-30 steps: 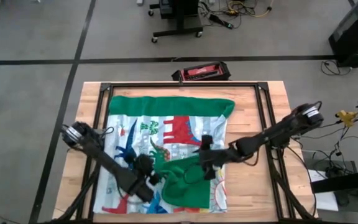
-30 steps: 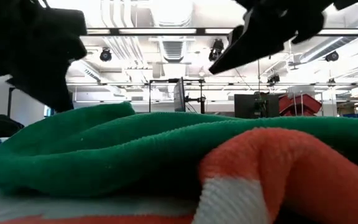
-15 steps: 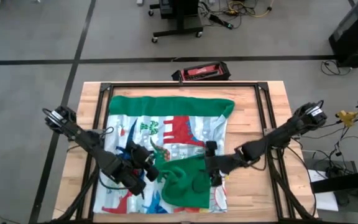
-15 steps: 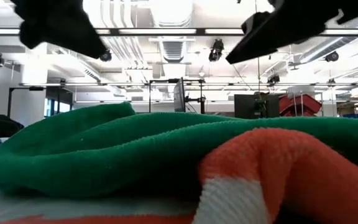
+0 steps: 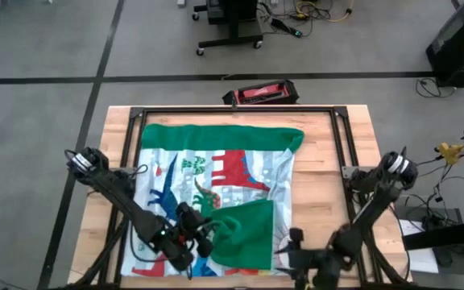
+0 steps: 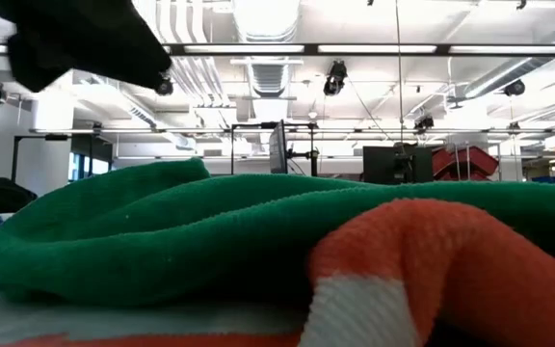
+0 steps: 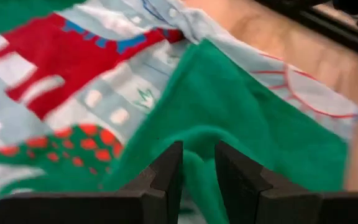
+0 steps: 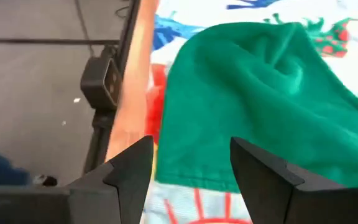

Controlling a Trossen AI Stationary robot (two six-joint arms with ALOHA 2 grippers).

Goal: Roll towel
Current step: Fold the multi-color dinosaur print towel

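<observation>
Near edge, R gripper [image 5: 284, 259]: I've got it moving above the table's near edge, just beside the towel's near right corner. Fingers spread apart, nothing between them; R wrist view shows clear air over the green flap.
L gripper [image 7: 196, 163]: sits at the left side of the folded flap. Fingers [image 7: 166, 171] close together with a narrow gap; I can't tell if they pinch cloth or just hover over it.
Towel [image 5: 216, 173]: large soft cloth, green border, pale blue centre w/ red, blue and green dinosaurs. Lies spread on the wooden table [image 5: 321, 177], w/ its near part doubled back so the plain green underside [image 5: 244, 234] faces up.
Why so: I read that flap as the first turn of the roll; L stays near to carry on, R off to the side.
Far edge: towel's green border [image 5: 224, 135] lies flat, unrolled; most of the rolling is left, I'd say.
Beyond table: red and black box [image 5: 260, 93] on the floor.
Writing: none legible anywhere.
</observation>
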